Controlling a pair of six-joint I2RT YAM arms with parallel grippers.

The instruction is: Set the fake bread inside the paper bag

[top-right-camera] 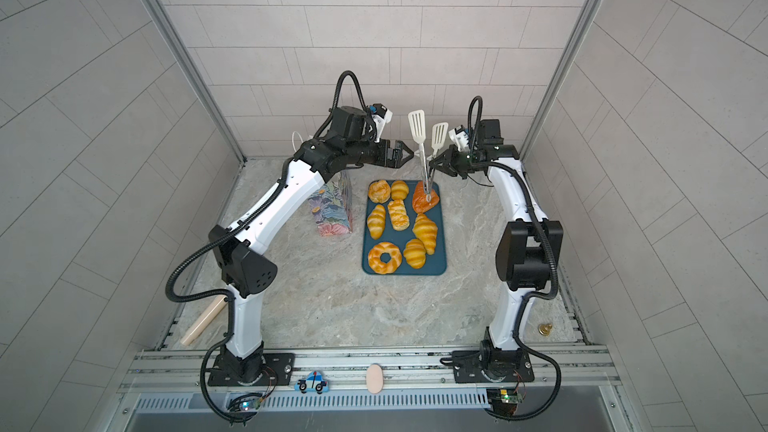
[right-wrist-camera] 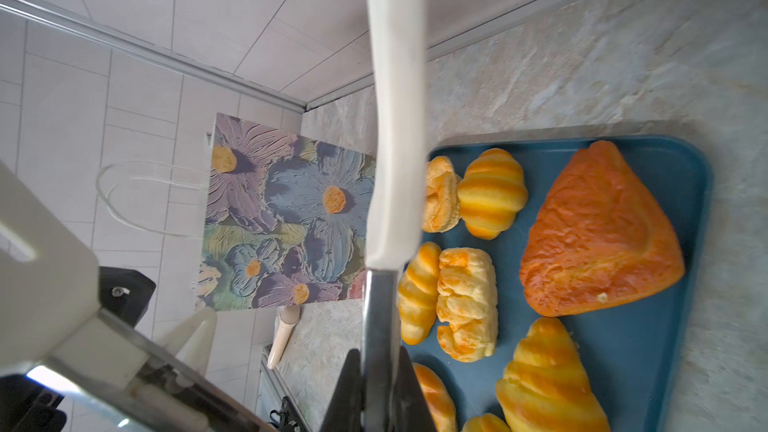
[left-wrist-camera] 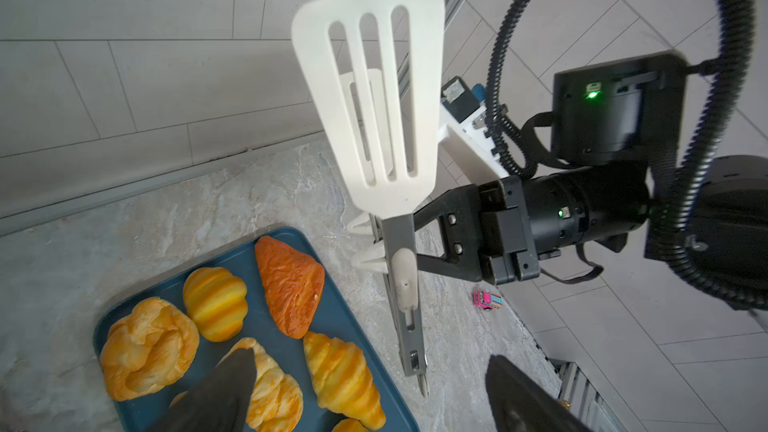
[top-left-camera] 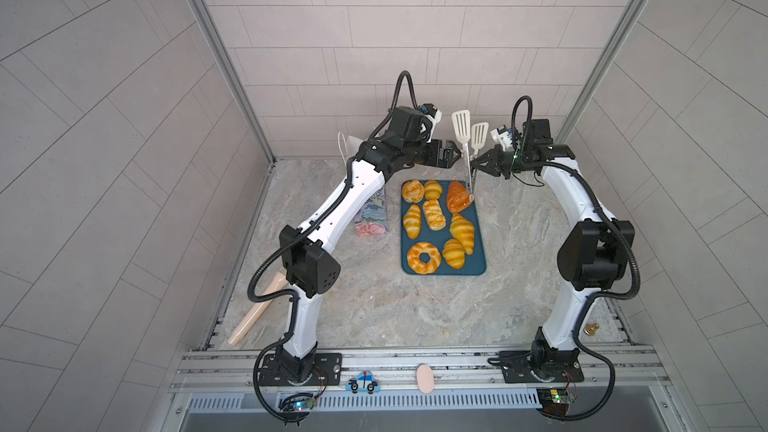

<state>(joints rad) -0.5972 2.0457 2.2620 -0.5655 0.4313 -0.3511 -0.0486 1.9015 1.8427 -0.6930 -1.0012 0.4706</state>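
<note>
Several glossy golden pieces of fake bread (top-left-camera: 432,214) lie on a blue tray (top-left-camera: 478,270), with a darker orange triangular piece (top-left-camera: 457,196) (right-wrist-camera: 598,230) at its far right corner and a braided ring (top-left-camera: 424,257) at the near edge. The flower-print paper bag (top-left-camera: 374,218) (right-wrist-camera: 286,209) stands left of the tray, partly hidden by my left arm. My right gripper (top-left-camera: 476,164) (right-wrist-camera: 379,371) is shut on the metal handle of white slotted tongs (top-left-camera: 465,135) (left-wrist-camera: 374,110), held upright with the blades up. My left gripper (top-left-camera: 457,155) (left-wrist-camera: 370,361) is open, just left of the tongs and empty.
A wooden rolling pin (top-left-camera: 257,309) lies at the table's left edge. A small brass object (top-left-camera: 591,329) sits near the right front corner. A pink toy car (left-wrist-camera: 487,300) rests by the right wall. A toy police car (top-left-camera: 364,382) and a pink oval (top-left-camera: 424,378) sit on the front rail.
</note>
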